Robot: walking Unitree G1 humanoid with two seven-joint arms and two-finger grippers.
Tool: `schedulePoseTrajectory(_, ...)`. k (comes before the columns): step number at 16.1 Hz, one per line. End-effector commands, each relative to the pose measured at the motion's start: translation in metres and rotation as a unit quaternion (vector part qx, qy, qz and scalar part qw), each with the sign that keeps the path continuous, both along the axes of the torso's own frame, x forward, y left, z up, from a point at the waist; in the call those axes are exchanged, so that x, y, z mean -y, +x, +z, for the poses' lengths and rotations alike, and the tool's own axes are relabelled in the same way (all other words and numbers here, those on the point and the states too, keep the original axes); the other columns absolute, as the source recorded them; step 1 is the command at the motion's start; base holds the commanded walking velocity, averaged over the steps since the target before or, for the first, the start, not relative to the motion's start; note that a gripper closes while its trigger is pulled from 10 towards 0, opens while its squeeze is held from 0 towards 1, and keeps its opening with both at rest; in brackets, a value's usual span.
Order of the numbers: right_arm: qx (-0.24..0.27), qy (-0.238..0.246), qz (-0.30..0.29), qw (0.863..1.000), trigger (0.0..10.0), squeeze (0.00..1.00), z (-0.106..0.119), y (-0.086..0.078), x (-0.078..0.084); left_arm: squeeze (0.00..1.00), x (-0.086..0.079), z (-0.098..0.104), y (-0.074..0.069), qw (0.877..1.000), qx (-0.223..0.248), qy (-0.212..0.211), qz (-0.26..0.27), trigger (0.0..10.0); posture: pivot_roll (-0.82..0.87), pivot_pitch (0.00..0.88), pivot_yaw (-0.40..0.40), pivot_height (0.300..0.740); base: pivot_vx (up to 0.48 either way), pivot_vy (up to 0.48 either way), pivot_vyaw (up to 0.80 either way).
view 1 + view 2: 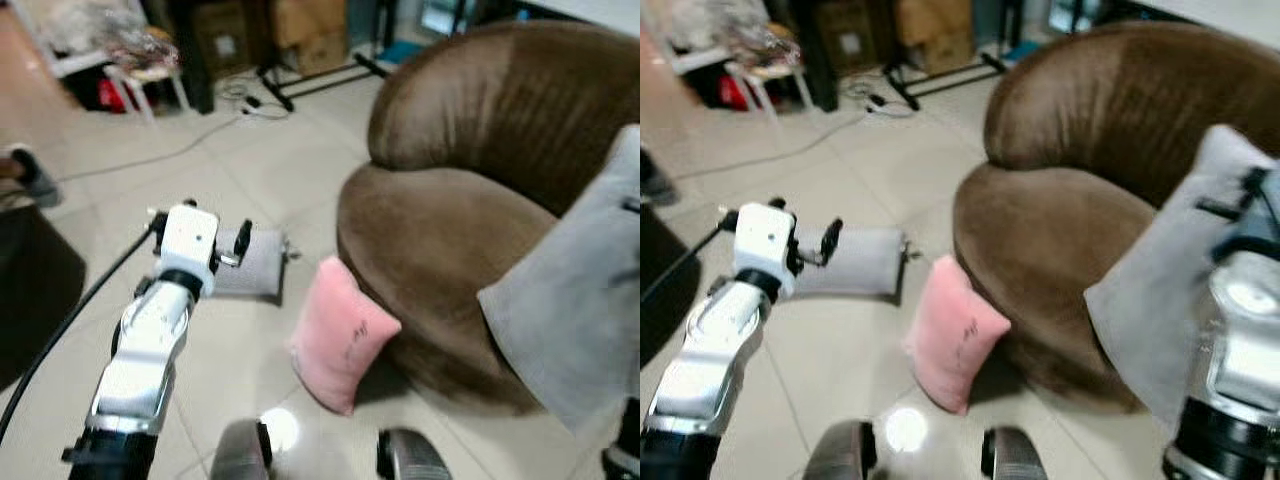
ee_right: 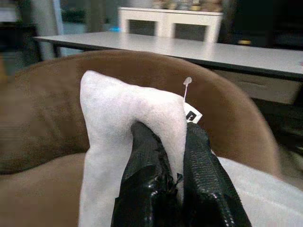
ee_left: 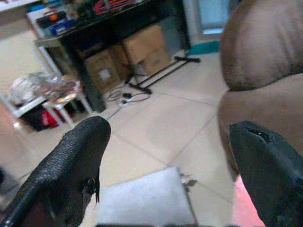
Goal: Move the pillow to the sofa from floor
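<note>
Right gripper (image 2: 177,156) clamped on a fold of the grey fabric pillow (image 1: 1160,310), holding it up over the seat edge of the round brown suede sofa (image 1: 440,230). Left gripper (image 3: 165,156) fingers wide apart, hovering above a second grey pillow lying flat on the tiled floor (image 1: 250,262). Pink soft pillow (image 1: 340,335) leans upright against sofa base, on the floor.

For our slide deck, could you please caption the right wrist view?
Right gripper pinching a grey pillow over the brown sofa.
</note>
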State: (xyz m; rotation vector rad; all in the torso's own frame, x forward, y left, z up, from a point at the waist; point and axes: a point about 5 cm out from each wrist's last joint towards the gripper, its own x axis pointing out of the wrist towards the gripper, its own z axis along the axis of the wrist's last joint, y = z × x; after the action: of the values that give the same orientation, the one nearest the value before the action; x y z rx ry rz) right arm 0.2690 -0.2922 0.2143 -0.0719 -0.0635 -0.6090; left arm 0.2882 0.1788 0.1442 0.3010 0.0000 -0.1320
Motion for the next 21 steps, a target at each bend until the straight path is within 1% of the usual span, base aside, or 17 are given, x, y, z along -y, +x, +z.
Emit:
schedulePoseTrajectory(1,0.041,-0.004,0.006,0.999,10.0,0.0,0.013,0.004,-0.006,0.0,-0.006,-0.003,-0.001,1.0,-0.016,0.009,0.013,10.0,-0.11,0.0,-0.002,0.692,0.0,0.0,0.0)
schedulePoseTrajectory(3,0.026,0.012,0.002,1.0,10.0,0.0,-0.001,0.005,-0.01,0.0,-0.005,-0.006,-0.005,1.0,-0.013,0.011,0.013,10.0,-0.1,0.0,-0.005,0.702,0.0,0.0,0.0)
schedulePoseTrajectory(4,0.021,0.022,0.002,1.0,10.0,0.0,-0.006,0.003,-0.015,0.0,-0.004,-0.007,-0.008,1.0,-0.008,0.024,0.007,10.0,-0.1,0.0,-0.007,0.712,0.0,0.0,0.0)
schedulePoseTrajectory(5,0.027,0.024,0.013,0.999,10.0,0.0,-0.004,0.004,-0.02,0.0,-0.003,-0.007,-0.01,0.999,0.002,0.036,0.001,10.0,-0.1,0.0,-0.002,0.722,0.0,0.0,0.0)
schedulePoseTrajectory(6,0.031,0.013,0.029,0.999,10.0,0.0,0.0,0.007,-0.028,0.0,-0.004,-0.006,-0.01,0.999,0.004,0.039,0.003,10.0,-0.1,0.0,0.003,0.737,0.0,0.0,0.0)
schedulePoseTrajectory(7,0.032,0.013,0.062,0.998,10.0,0.0,-0.001,0.011,-0.04,0.0,-0.005,-0.006,-0.008,0.999,0.004,0.038,0.004,10.0,-0.1,0.0,0.003,0.74,0.0,0.0,0.0)
schedulePoseTrajectory(8,0.032,0.018,0.076,0.996,10.0,0.0,-0.002,0.012,-0.045,0.0,-0.005,-0.006,-0.008,0.999,0.005,0.038,0.004,10.0,-0.1,0.0,0.003,0.74,0.0,0.0,0.0)
schedulePoseTrajectory(9,0.024,0.035,0.102,0.994,10.0,0.0,-0.011,0.014,-0.058,0.0,-0.004,-0.005,-0.008,0.999,0.006,0.039,0.003,10.0,-0.11,0.0,0.008,0.74,0.0,0.0,0.0)
schedulePoseTrajectory(10,0.018,0.054,0.107,0.993,10.0,0.0,-0.02,0.013,-0.066,0.0,-0.001,-0.004,-0.008,0.999,0.011,0.04,-0.001,10.0,-0.11,0.0,0.009,0.74,0.0,0.0,-0.8)
schedulePoseTrajectory(12,0.008,0.074,0.105,0.992,10.0,0.0,-0.032,0.01,-0.074,0.0,0.002,-0.005,-0.009,0.999,0.015,0.04,-0.004,10.0,-0.1,0.0,0.012,0.74,0.0,0.0,-0.8)
schedulePoseTrajectory(14,0.005,0.08,0.102,0.992,10.0,0.0,-0.036,0.007,-0.074,0.0,0.004,-0.006,-0.009,0.999,0.016,0.039,-0.007,10.0,-0.11,0.0,0.017,0.74,0.0,0.0,-0.8)
schedulePoseTrajectory(19,0.006,0.073,0.07,0.995,10.0,0.0,-0.038,-0.003,-0.059,0.0,0.005,-0.007,-0.006,0.999,0.012,0.032,-0.012,10.0,-0.13,0.0,0.044,0.74,0.0,0.0,-0.8)
schedulePoseTrajectory(21,0.005,0.065,0.084,0.994,10.0,0.0,-0.036,-0.004,-0.063,0.0,0.006,-0.008,-0.006,1.0,0.015,0.025,-0.008,10.0,-0.14,0.0,0.046,0.74,0.0,0.0,-0.8)
